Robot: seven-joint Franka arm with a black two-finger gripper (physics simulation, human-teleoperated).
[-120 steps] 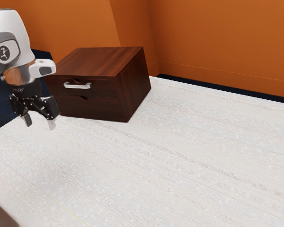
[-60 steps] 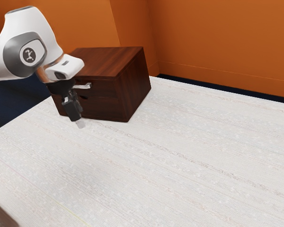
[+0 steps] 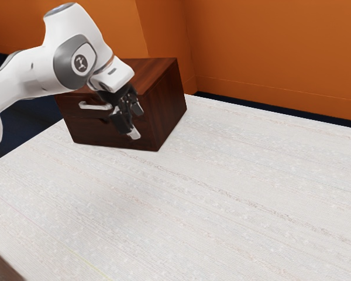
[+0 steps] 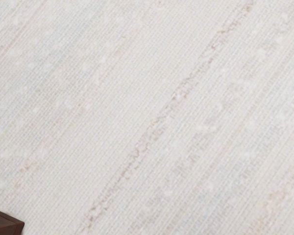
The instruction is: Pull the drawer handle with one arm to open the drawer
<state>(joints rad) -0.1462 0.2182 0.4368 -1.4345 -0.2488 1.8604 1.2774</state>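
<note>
A dark wooden cabinet (image 3: 158, 88) stands at the back of the table toward the exterior view's left. Its upper drawer (image 3: 76, 111) looks flush with the front and carries a white bar handle (image 3: 92, 107). My gripper (image 3: 130, 130) hangs in front of the cabinet's front face, just to the exterior view's right of the handle and slightly lower, pointing down at a slant. Its fingers stand open with nothing between them, and they do not touch the handle. My hand hides the handle's right end. One corner of the cabinet (image 4: 1, 226) shows in the wrist view.
The white woven tabletop (image 3: 234, 193) stretches wide to the exterior view's right and front. Orange walls (image 3: 269, 41) rise behind the cabinet. A lower drawer (image 3: 88, 130) sits beneath the upper one.
My arm has swung from the exterior view's left edge toward the right and up, bringing the gripper from beside the cabinet to just right of the handle. The hand has turned on the way.
</note>
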